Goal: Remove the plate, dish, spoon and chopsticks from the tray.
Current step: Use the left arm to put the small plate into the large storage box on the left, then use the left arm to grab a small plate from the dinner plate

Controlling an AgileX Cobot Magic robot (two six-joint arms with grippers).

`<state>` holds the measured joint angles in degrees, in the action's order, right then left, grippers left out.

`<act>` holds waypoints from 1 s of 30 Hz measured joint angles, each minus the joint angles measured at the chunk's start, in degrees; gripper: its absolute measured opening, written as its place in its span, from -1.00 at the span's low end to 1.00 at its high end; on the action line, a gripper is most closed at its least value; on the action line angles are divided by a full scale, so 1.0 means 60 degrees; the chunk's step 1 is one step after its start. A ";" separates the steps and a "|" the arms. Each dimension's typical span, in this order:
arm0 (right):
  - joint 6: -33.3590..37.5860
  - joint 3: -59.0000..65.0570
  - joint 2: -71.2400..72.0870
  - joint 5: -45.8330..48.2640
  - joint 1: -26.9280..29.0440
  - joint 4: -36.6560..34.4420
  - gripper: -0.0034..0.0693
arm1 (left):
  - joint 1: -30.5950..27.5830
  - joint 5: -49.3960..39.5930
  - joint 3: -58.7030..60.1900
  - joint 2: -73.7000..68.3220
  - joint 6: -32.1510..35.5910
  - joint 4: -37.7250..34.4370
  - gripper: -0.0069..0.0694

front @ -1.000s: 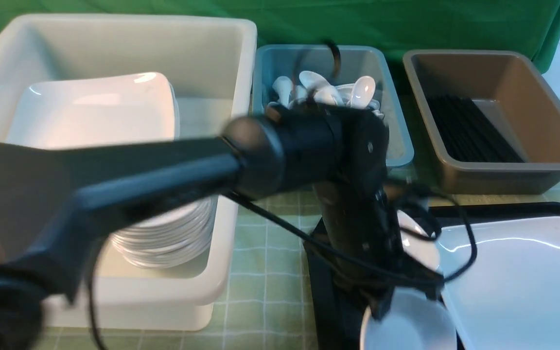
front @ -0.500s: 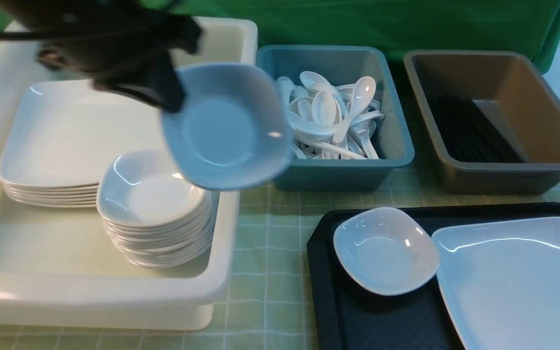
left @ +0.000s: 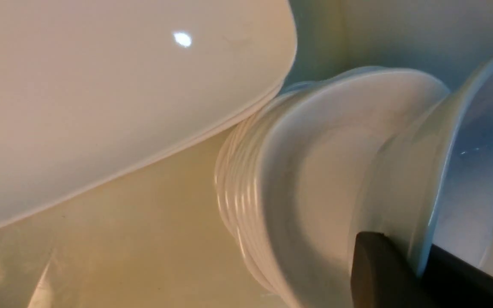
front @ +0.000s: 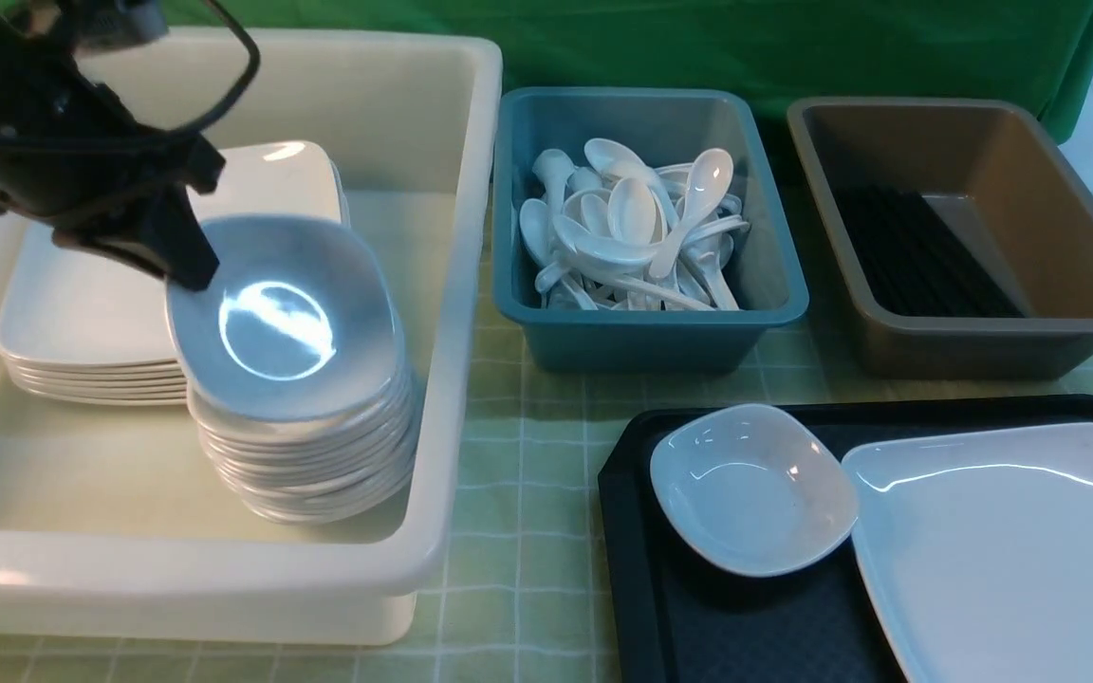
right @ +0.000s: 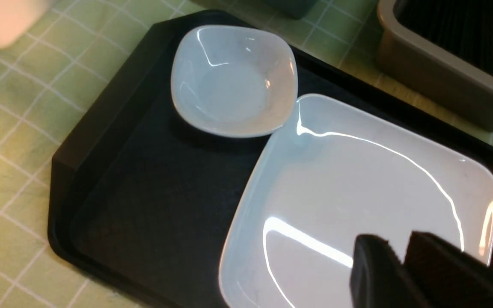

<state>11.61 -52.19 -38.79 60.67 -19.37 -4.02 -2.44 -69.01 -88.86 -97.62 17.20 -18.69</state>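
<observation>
Black left gripper (front: 188, 270): closing on the rim of a white dish, its fingertips pinching the edge.
Held dish (front: 286, 318): tilting over the dish stack, its hollow side facing the front camera; whether it is touching the stack, cannot tell.
Dish stack (front: 309, 474): standing in the cream bin, directly under the held dish.
Large plate stack (front: 82, 304): lying in the same bin, to the left of the dishes, its glossy top plate partly hiding behind the left gripper.
Cream bin (front: 176, 579): occupying the left side, holding both stacks.
Blue tub (front: 641, 343): sitting on the far side, just right of the bin.
White spoons (front: 632, 213): lying in a jumbled heap in the blue tub.
Brown tub (front: 1002, 351): sitting at far right, beside the blue one.
Black chopsticks (front: 926, 256): lying bunched lengthwise in the brown tub.
Tray (front: 755, 631): resting at near right, on the green checked cloth (front: 518, 531).
Tray dish (front: 755, 493): sitting upright at the tray's far left, touching the plate.
Plate (front: 1021, 550): lying flat on the tray, right of that dish.
Right gripper (right: 396, 246): hovering above the plate, its fingertips standing slightly apart, gripping nothing.
</observation>
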 joint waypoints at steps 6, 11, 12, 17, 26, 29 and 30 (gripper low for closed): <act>0.0000 0.0000 0.0000 0.0000 0.0000 0.0000 -0.59 | -0.0071 0.0501 0.0000 -0.0453 0.0462 0.0279 -0.76; 0.0000 0.0000 0.0000 0.0000 0.0000 0.0000 -0.58 | -0.0071 0.0808 0.0000 -0.0559 0.0515 0.0366 -0.51; 0.0000 0.0000 0.0000 0.0000 0.0000 0.0000 -0.58 | -0.0071 0.0904 0.0000 -0.0567 0.0522 0.0424 -0.44; 0.0000 0.0000 0.0000 0.0000 0.0000 0.0000 -0.56 | -0.0071 0.0864 -0.0357 -0.0591 0.0416 0.1008 0.08; -0.0002 -0.0040 0.0000 0.0076 0.0000 0.0669 -0.56 | 0.0223 0.0024 -0.2301 -0.0341 -0.1334 -0.0653 0.25; -0.0160 -0.0234 0.0000 0.0298 0.0000 0.1308 -0.56 | 0.1163 0.0016 -0.2065 -0.0206 -0.1357 -0.1944 -0.29; -0.0264 -0.0324 0.0000 0.0426 0.0000 0.1464 -0.56 | 0.1545 0.0023 -0.1864 -0.0177 -0.1396 -0.2112 -0.45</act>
<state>10.02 -54.13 -38.79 63.23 -19.37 4.77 6.83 -68.87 -100.05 -98.68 8.82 -31.37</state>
